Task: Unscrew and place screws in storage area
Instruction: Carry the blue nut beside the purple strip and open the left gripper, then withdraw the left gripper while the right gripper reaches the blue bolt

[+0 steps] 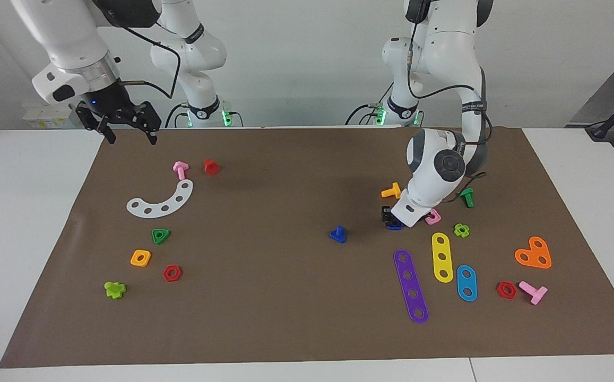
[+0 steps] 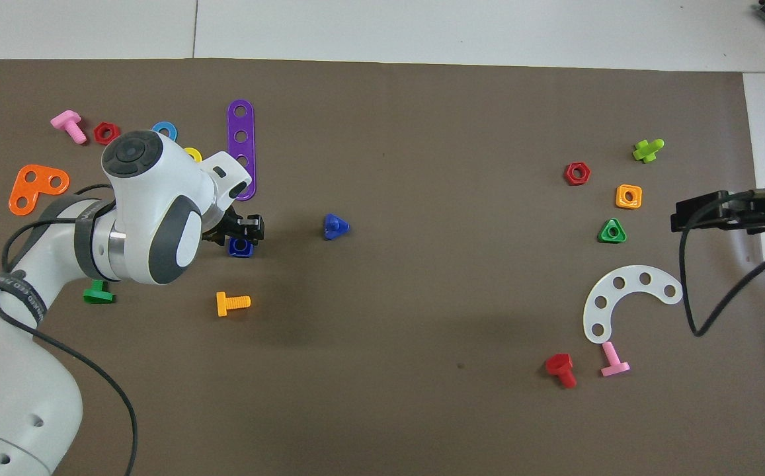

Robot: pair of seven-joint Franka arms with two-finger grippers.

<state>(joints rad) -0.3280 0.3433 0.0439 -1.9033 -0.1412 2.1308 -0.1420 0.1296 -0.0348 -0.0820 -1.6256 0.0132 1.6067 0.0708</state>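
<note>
The left tool point(image 1: 391, 218) is down at a blue square nut point(image 2: 240, 247); its grip cannot be told. The blue triangular-headed screw point(image 1: 338, 234) lies alone mid-mat. The right tool point(image 1: 129, 135) moves spread open, holding nothing.

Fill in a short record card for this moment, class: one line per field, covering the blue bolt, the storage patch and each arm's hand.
blue bolt: alone mid-mat, head down, stem up
blue square nut: on mat, beside left hand
storage area: white curved strip; green, orange, red nuts
left hand: low, at the blue square nut
right hand: open, moving above mat edge, right arm's end
bolt in storage: not yet
</note>
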